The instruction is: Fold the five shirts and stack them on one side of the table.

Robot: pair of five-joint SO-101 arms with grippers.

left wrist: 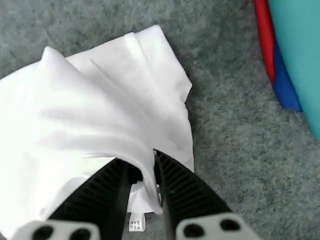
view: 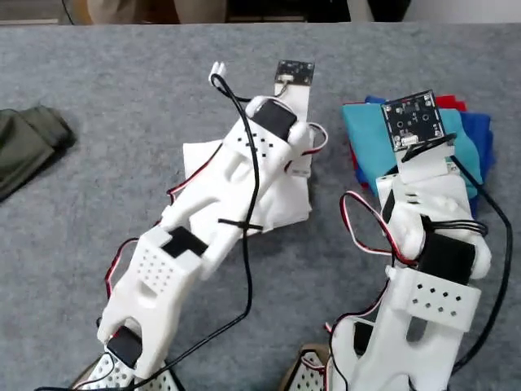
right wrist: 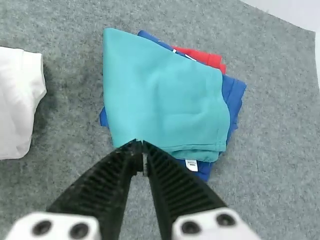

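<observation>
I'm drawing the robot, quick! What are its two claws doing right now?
Left gripper: closed on the white shirt.
Right gripper: closed, holding nothing.

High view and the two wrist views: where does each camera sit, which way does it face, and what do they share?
High view: fixed above, looking down on the table; shows the left arm over the white shirt, the right arm over the teal shirt.
Left wrist view: on the left arm, looking along the left gripper, shut on the white shirt.
Right wrist view: on the right arm, looking past the shut right gripper at the teal shirt.
Shared: all three show both shirts.
</observation>
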